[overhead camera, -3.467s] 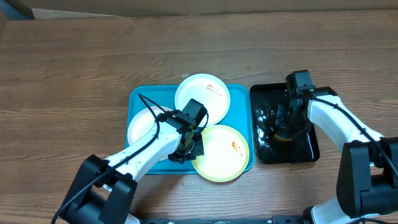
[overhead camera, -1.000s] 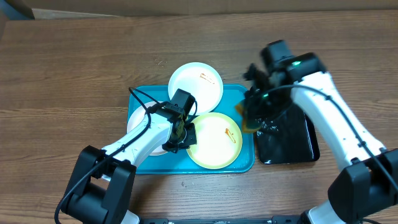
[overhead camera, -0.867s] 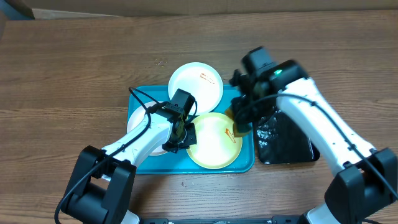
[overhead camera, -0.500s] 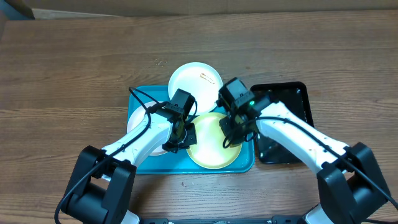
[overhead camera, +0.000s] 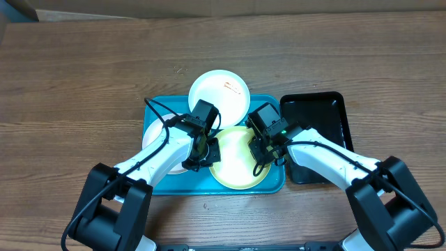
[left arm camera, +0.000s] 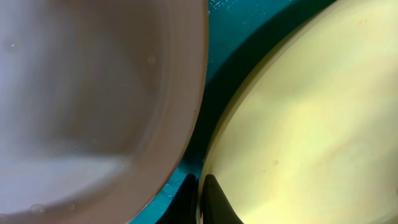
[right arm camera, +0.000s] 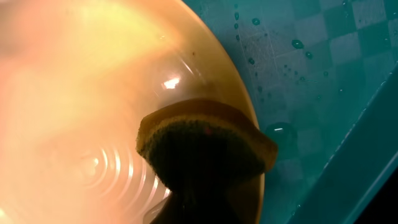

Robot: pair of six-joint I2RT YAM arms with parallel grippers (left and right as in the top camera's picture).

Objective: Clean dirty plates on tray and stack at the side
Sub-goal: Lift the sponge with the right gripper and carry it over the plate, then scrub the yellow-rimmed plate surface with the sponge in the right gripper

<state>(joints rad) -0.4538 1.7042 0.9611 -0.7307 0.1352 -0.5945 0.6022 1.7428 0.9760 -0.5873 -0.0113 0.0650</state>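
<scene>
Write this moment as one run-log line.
left gripper: shut on yellow-green plate rim | right gripper: sponge on it | rear white plate: smear visible

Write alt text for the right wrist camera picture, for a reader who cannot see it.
Close-up: a brown sponge with a dark scrubbing face presses on a yellow plate near its rim. To the right lies the turquoise tray, its checkered floor dotted with water drops.

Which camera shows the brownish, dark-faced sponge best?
Right wrist view: the brownish dark-faced sponge sits central, pressed on the pale yellow-green round plate. Overhead, the right gripper hides it; the left wrist view misses it.
</scene>
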